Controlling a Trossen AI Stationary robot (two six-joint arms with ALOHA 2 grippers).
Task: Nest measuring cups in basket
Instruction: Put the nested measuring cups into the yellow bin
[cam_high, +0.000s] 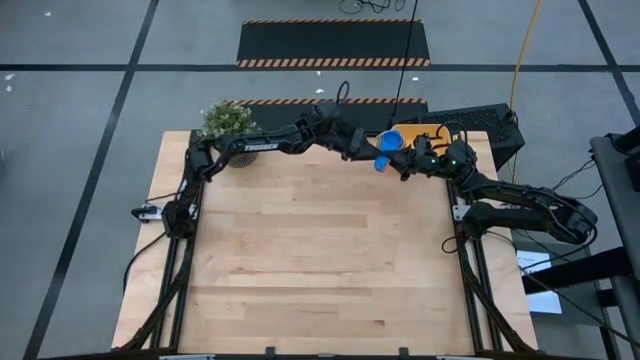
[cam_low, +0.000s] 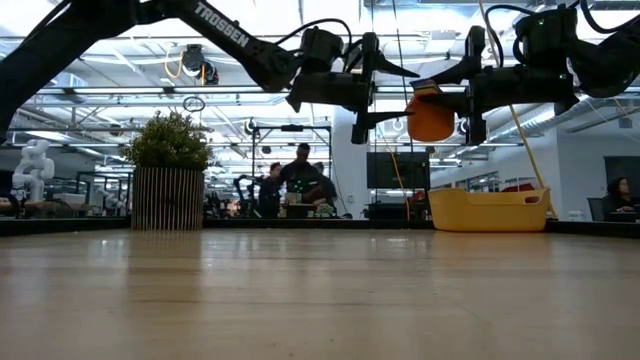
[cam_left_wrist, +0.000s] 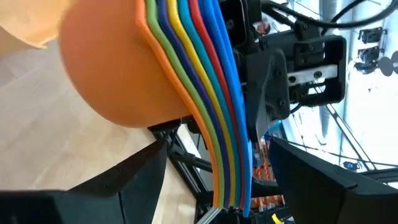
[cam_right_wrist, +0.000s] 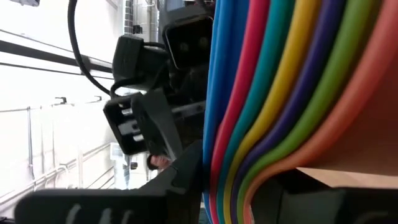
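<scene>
Wooden surface (cam_high: 310, 260): bare. Cups (cam_low: 431, 117) were nested, gripped by their handles in right end effector (cam_low: 462, 98) above basket (cam_low: 488, 210); left end effector (cam_low: 372, 88) spread alongside. Placement remained.

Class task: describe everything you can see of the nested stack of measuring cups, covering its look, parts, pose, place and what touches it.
The nested stack of plastic measuring cups looks smooth and glossy. Its outermost bowl is rounded and orange, and the flat handles lie layered as bands: orange, green, dark blue, yellow, teal, red, blue. It hangs in the air upright, above the table's far edge and beside the yellow-orange rectangular basket, not in it. The right hand is closed on the handles; the left hand is open around them.
</scene>
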